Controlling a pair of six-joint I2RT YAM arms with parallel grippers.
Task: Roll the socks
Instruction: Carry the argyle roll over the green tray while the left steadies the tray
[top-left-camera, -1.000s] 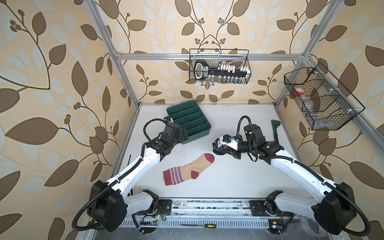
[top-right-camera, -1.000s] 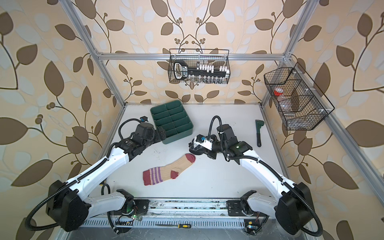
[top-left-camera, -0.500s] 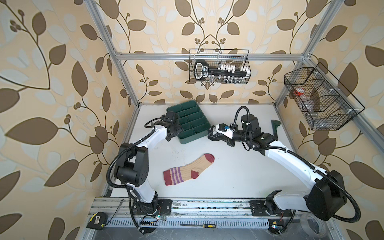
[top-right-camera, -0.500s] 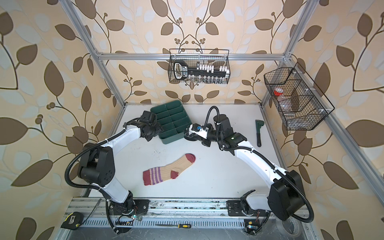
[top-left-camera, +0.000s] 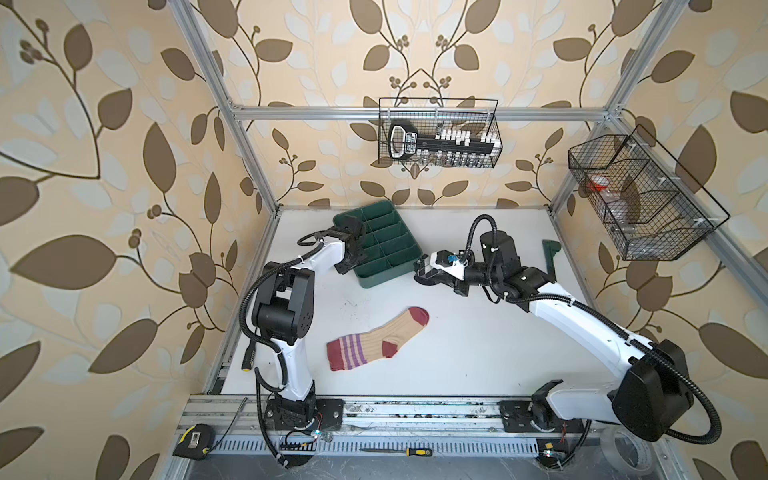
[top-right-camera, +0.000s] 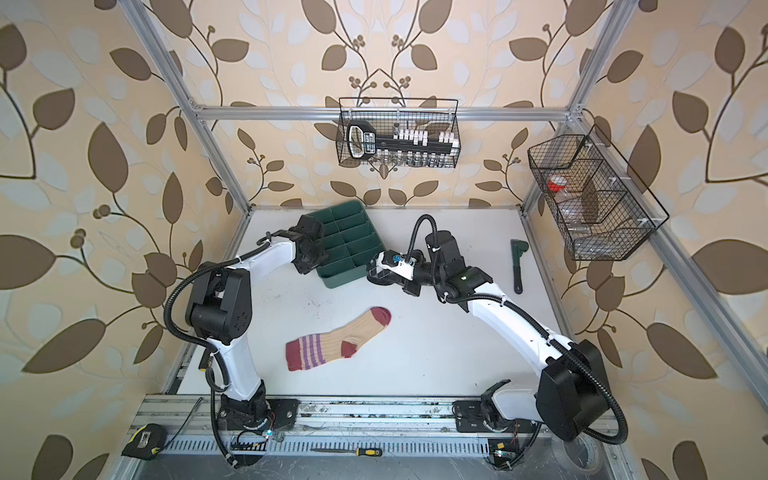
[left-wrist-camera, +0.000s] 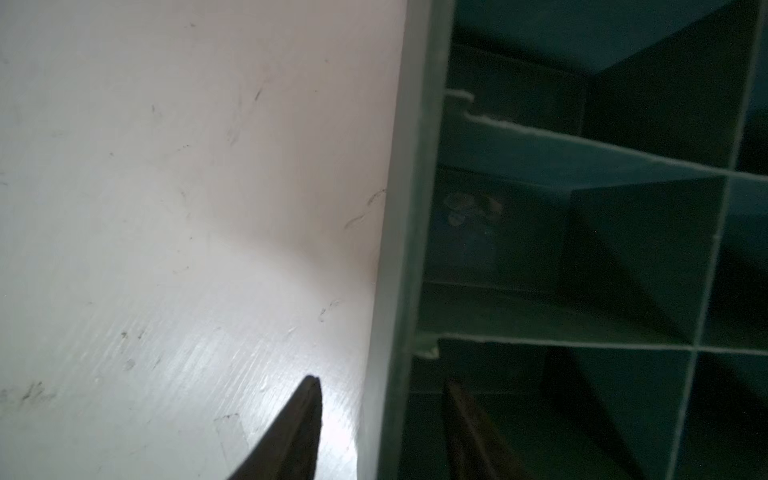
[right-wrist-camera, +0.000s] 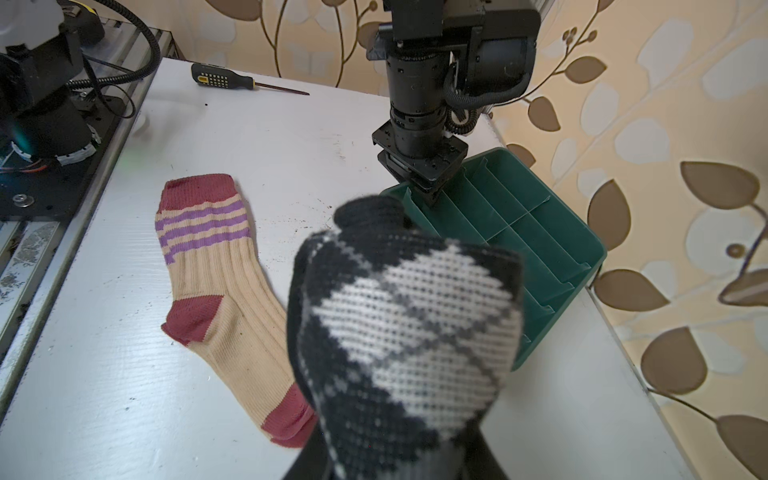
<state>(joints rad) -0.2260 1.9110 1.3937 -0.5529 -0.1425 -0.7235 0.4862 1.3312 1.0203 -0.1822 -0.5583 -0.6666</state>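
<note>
The beige sock (top-left-camera: 374, 340) (top-right-camera: 332, 347) (right-wrist-camera: 220, 282), with maroon toe, heel and cuff and purple stripes, lies flat at the middle front of the table. The black argyle sock (right-wrist-camera: 407, 324) is bunched up in my right gripper (right-wrist-camera: 395, 436), which is shut on it. In both top views that gripper (top-left-camera: 422, 270) (top-right-camera: 374, 272) hovers by the near right corner of the green tray (top-left-camera: 376, 282). My left gripper (left-wrist-camera: 380, 384) (top-left-camera: 345, 267) straddles the tray's left wall. One finger is over the table and one is inside the tray, with a gap showing.
The divided green tray (top-right-camera: 340, 279) (right-wrist-camera: 557, 199) sits at the back left of the table. A green wrench (top-left-camera: 550, 257) lies at the back right. Wire baskets hang on the back wall (top-left-camera: 438, 139) and the right wall (top-left-camera: 636, 199). A screwdriver (top-left-camera: 409, 451) and a tape measure (top-left-camera: 193, 442) lie by the front rail.
My left arm swung back to the tray's left edge and its jaws narrowed around the wall. My right gripper carried the black sock back towards the tray.
</note>
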